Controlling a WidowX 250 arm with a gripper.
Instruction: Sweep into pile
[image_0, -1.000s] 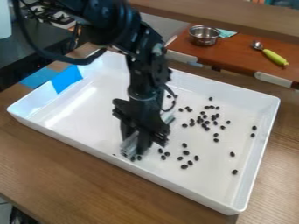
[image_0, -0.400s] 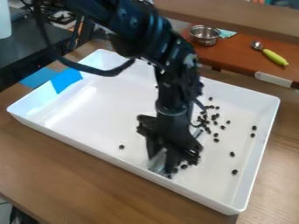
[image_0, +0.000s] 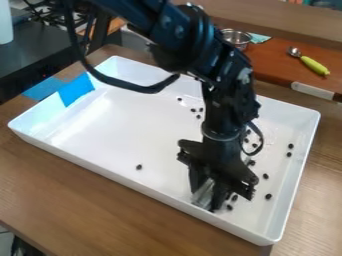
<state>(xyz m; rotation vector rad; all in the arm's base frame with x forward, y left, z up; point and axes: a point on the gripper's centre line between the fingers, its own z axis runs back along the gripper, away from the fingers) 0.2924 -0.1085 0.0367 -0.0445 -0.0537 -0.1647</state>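
Jaws of our gripper (image_0: 208, 194): low over the tray (image_0: 150, 137), inside its near wall, clamped on a clear scraper (image_0: 203, 193) that slants between them. Dark beans (image_0: 268, 196), loose, recorded as follows: two just to the right of the jaws, close by the scraper; one more above these, beside the gripper's body; two farther right, toward the tray's right wall; a pair higher up along that wall; several up and to the right, partly behind the arm (image_0: 230, 85); a small group well above the jaws, on the arm's left; one by itself, well apart to the left. We list also blue tape (image_0: 77, 90) on the tray's far left wall. Beyond the jaws, past the tray, we note a metal bowl (image_0: 236, 38) partly behind the arm, a cloth (image_0: 260, 38) beside it, and a green-handled spoon (image_0: 312, 65).
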